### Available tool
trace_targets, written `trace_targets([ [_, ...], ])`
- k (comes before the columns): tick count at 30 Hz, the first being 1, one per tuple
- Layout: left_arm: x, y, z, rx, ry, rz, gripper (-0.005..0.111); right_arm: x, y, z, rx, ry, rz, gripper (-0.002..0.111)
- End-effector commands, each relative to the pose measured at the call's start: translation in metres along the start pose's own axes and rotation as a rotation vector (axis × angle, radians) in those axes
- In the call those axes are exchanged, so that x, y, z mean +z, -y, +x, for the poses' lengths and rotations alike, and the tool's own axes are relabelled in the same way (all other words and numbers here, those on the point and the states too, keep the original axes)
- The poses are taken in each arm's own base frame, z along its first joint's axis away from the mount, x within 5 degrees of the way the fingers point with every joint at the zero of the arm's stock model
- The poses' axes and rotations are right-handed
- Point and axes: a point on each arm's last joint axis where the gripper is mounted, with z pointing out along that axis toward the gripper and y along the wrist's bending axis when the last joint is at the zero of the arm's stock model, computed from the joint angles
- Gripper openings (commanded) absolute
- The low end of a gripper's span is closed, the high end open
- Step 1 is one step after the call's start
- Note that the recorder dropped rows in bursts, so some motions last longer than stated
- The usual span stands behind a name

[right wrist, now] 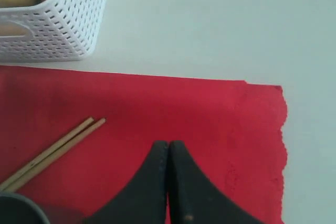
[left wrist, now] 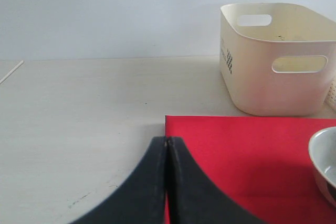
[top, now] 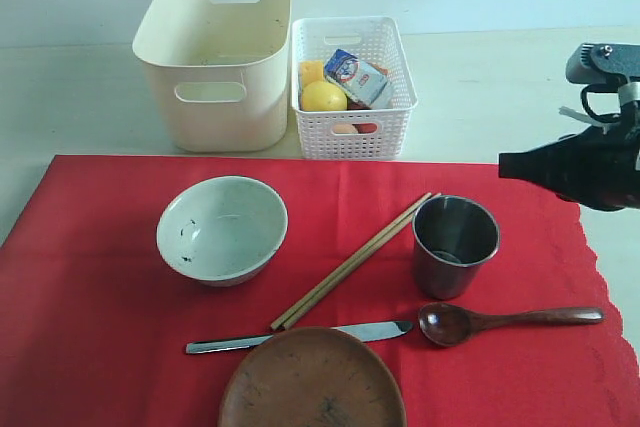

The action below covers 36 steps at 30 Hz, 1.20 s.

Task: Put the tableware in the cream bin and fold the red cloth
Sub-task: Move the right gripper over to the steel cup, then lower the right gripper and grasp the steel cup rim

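- Exterior view: cup [top: 455,245] stands just beside chopsticks [top: 350,265]; a careless lift could roll them across the cloth [top: 100,327].
- Left fingers [left wrist: 152,182] and right fingers [right wrist: 155,182] closed, holding nothing.

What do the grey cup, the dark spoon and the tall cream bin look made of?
Grey cylindrical cup: likely stainless steel, brushed finish, with dull reflections on its wall.
Dark long-handled spoon: seemingly polished wood, deep brown with a soft sheen.
Tall cream bin: probably moulded plastic, with smooth semi-matt walls, rounded corners and cut-out handles.
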Motion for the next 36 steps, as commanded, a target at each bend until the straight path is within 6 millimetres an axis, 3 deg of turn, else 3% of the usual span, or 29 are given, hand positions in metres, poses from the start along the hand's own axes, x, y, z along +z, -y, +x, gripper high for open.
trace_targets([
  [1,0.0,0.0,0.0,0.005,0.009,0.004,0.0,-0.001,0.001,0.0,0.041,-0.001,0.004,0.013],
  [7,0.0,0.0,0.0,0.005,0.009,0.004,0.0,-0.001,-0.019,0.002,-0.026,0.024,-0.068,0.045],
  [11,0.0,0.0,0.0,0.005,0.009,0.004,0.0,-0.002,-0.033,0.004,-0.101,0.04,-0.116,0.054],
  [36,0.0,0.0,0.0,0.005,0.009,0.004,0.0,-0.003,-0.039,0.008,-0.14,0.019,-0.13,0.056],
])
